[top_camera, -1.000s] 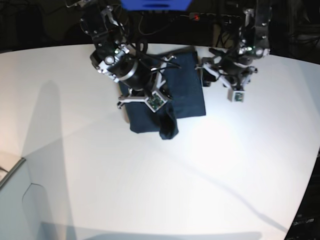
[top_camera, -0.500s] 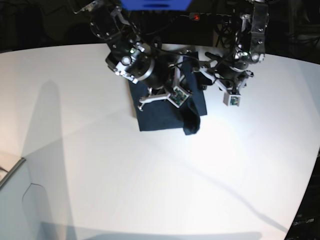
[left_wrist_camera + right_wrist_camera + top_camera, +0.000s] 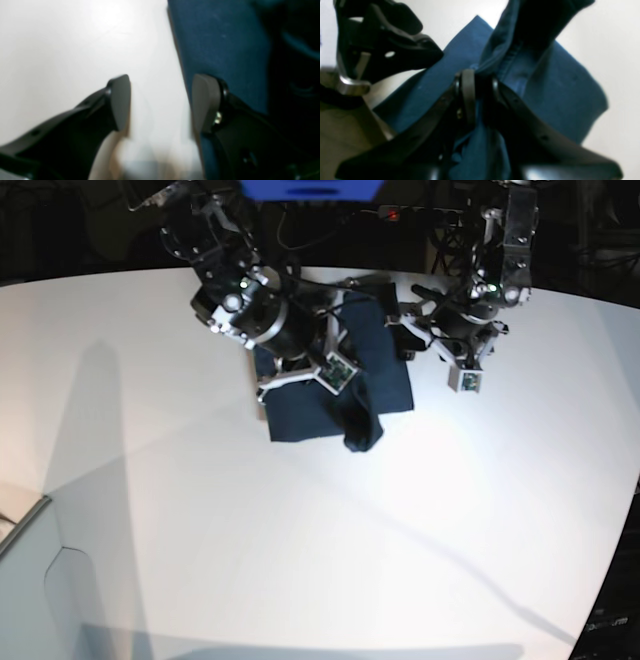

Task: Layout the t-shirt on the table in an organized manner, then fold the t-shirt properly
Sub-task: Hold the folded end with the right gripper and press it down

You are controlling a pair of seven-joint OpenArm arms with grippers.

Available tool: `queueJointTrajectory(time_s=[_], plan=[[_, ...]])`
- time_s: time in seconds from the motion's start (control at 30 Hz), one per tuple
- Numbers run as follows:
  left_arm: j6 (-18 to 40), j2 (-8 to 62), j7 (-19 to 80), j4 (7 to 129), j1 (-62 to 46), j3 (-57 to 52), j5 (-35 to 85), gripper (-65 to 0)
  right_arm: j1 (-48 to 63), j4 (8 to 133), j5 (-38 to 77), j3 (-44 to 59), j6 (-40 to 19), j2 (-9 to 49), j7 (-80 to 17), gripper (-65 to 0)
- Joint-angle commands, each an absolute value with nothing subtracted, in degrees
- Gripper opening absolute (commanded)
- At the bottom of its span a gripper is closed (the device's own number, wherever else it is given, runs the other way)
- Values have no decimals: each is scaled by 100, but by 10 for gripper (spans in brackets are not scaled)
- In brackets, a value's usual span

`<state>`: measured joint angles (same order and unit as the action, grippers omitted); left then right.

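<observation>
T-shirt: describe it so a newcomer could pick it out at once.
On the white table, look near the far edge, between the two arms. The t-shirt is the folded dark navy cloth there, one part pinched in the right claw; it is the only fabric in view.

T-shirt [image 3: 375, 355] partly behind right arm [image 3: 270, 320]

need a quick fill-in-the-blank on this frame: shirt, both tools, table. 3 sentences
The right tool is shut on a bunch of the ____.
The left tool stands open with only bare ____ between its pads.
The t-shirt is coloured dark ____.

Missing words: t-shirt; table; blue
</observation>
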<state>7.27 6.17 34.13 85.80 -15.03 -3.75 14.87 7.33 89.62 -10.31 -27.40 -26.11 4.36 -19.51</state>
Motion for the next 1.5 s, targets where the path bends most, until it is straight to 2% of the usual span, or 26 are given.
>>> queueJointTrajectory(time_s=[0.0, 0.47, 0.87, 1.0, 1.2, 1.3, 1.47], plan=[[725, 637, 3336, 8655, -1455, -391, 1516, -269, 716, 9147, -971, -2730, -2607, 462, -1789, -595], [725, 655, 3336, 8760, -1499, -391, 1516, -269, 760, 8963, -971, -2765, -2607, 567, -1789, -594], [725, 664, 3336, 8760, -1516, -391, 1516, -269, 637, 8927, -971, -2730, -2607, 286, -1798, -585], [725, 673, 3336, 8760, -1516, -391, 1516, -269, 655, 8927, -971, -2747, -2607, 286, -1798, -499], [725, 673, 3336, 8760, -1525, -400, 1516, -269, 725, 8963, -971, -2765, -2607, 286, -1798, -299], [725, 673, 3336, 8769, -1569, -418, 1516, -267, 875, 9182, -963, -2756, -2607, 286, -1771, -260], [725, 673, 3336, 9068, -1763, -945, 1516, -266, 1112, 9798, -963, -2738, -2607, 365, -1771, -262]])
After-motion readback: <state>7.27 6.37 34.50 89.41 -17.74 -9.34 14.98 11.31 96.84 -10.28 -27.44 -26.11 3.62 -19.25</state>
